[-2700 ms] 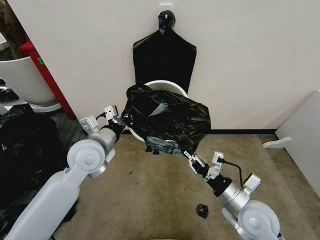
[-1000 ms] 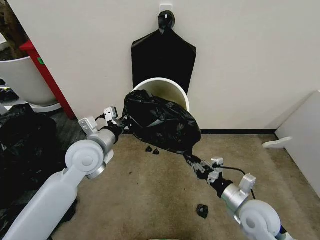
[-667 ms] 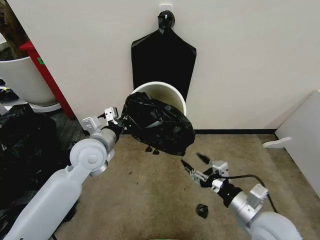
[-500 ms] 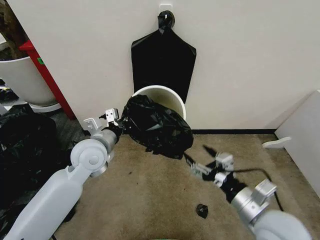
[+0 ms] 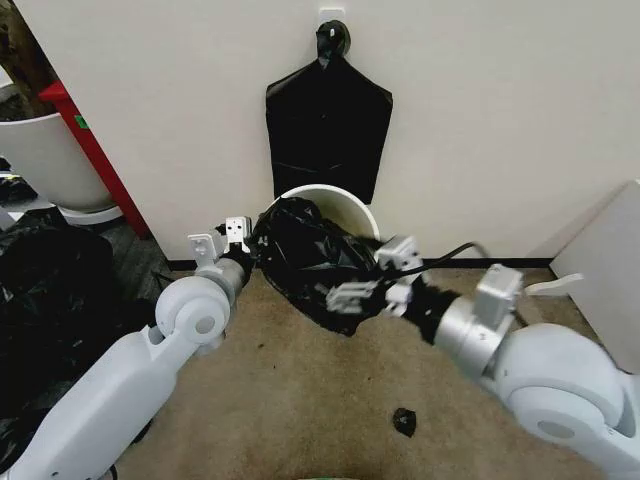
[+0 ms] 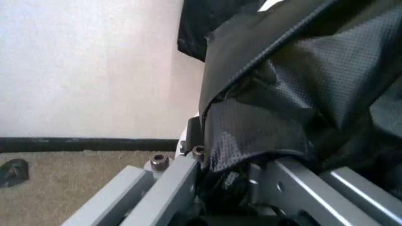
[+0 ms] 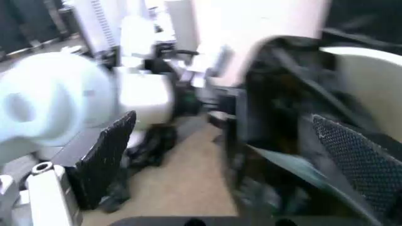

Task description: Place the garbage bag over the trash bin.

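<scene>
The garbage bag (image 5: 305, 262) hangs crumpled over the near rim of the trash bin (image 5: 350, 200), which stands on the carpet against the wall, its left edge pinched in the left gripper (image 5: 250, 243) (weave bunched between the jaws), the right gripper (image 5: 358, 291) spread apart just before its lower folds.

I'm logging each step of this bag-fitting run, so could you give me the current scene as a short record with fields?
bag: thin, glossy black plastic garbage bag, draped over the bin's front, not spread round the rim
bin: small round cream-white plastic trash bin against the wall, back rim bare
left gripper: shut on the bag's edge, at the bin's left side
right gripper: open, fingers apart, at the bag's lower front
floor: brown carpet with a small black scrap
</scene>
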`<state>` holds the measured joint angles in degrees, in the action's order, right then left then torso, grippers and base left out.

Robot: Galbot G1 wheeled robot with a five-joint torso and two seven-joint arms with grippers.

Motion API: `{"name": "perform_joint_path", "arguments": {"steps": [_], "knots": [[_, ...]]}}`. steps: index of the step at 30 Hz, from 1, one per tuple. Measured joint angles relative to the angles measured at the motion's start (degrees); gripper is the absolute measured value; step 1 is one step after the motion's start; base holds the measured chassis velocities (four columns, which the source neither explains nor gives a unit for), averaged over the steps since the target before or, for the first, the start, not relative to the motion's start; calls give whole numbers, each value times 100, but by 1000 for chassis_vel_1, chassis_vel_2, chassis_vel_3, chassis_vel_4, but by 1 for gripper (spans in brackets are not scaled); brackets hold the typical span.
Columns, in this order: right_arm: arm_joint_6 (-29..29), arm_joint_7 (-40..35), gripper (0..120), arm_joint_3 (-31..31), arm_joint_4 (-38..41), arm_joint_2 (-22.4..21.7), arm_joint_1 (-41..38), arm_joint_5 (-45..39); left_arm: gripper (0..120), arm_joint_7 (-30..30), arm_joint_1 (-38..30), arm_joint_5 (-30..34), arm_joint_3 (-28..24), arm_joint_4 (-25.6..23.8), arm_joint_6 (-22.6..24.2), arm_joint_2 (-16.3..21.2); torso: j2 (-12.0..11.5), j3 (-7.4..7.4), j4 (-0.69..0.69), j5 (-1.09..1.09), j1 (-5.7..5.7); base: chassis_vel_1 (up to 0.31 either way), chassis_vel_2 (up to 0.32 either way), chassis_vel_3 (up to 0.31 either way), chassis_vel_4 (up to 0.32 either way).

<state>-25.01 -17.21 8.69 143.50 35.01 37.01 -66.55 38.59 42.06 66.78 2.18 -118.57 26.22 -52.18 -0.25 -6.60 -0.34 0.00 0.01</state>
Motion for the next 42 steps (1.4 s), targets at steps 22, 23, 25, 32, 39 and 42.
{"name": "perform_joint_path", "arguments": {"steps": [22, 23, 25, 32, 39, 42], "knots": [[-975, -1212, 100, 2727, -1192, 1018, -2909, -604, 1, -537, 77, -693, 170, -112, 226, 290, 0, 1, 0, -1, 0, 0, 0, 0, 0], [-1013, -1327, 100, 2728, -1236, 1047, -2947, -777, 1, -581, 93, -722, 179, -121, 223, 295, 0, 1, 0, -2, 0, 0, 0, 0, 0], [-1049, -1425, 98, 2728, -1336, 1080, -3001, -955, 1, -696, 120, -831, 189, -132, 194, 295, 0, 0, 0, -1, 0, 0, 0, 0, 0], [-1095, -1805, 82, 2731, -1552, 1124, -3040, -1472, 1, -1027, 192, -1189, 218, -159, 40, 334, 0, 0, 0, -2, 0, 0, 0, 0, 0], [-1083, -1926, 75, 2709, -1633, 1098, -3029, -1465, 1, -1154, 257, -1298, 263, -185, -5, 372, 0, 1, 0, -1, 0, 0, 0, 0, 0], [-1084, -1947, 74, 2706, -1599, 1082, -3063, -1405, 1, -1166, 268, -1311, 265, -163, -14, 371, 0, 1, 0, 0, 0, 0, 0, 0, 0]]}}
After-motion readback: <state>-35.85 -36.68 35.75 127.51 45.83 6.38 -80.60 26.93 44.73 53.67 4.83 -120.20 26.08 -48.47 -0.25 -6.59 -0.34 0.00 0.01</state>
